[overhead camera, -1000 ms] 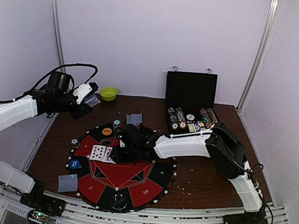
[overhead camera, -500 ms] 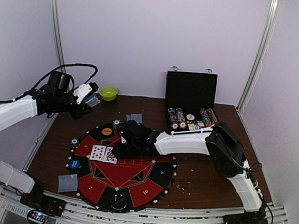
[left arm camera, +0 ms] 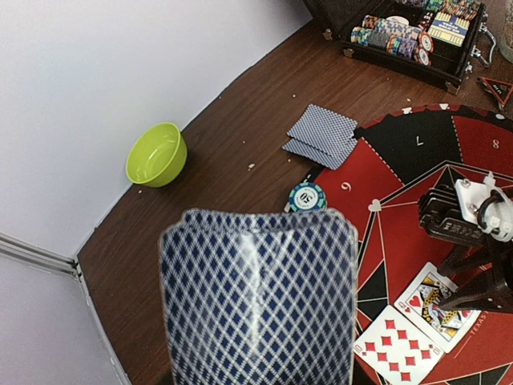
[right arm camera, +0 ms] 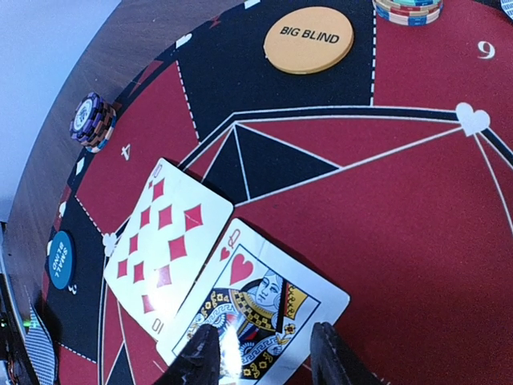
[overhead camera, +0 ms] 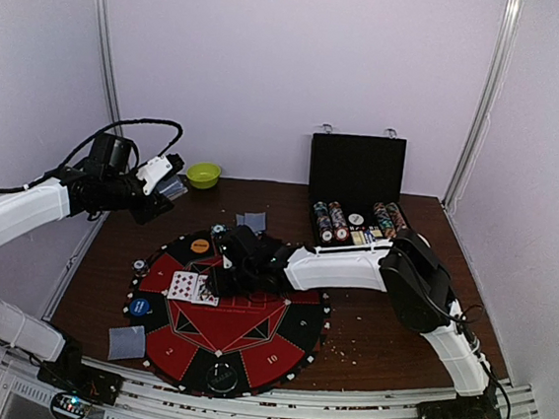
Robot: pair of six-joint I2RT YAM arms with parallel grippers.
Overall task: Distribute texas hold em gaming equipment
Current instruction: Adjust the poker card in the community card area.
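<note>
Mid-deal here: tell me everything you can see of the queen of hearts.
The queen of hearts lies flat and face up on the red-and-black mat, a glossy white card with a red Q and heart in its corner and a yellow, red and black figure. One long edge meets the ten of diamonds. The right gripper stands over its near end, jaws apart; whether they touch it is unclear.
</note>
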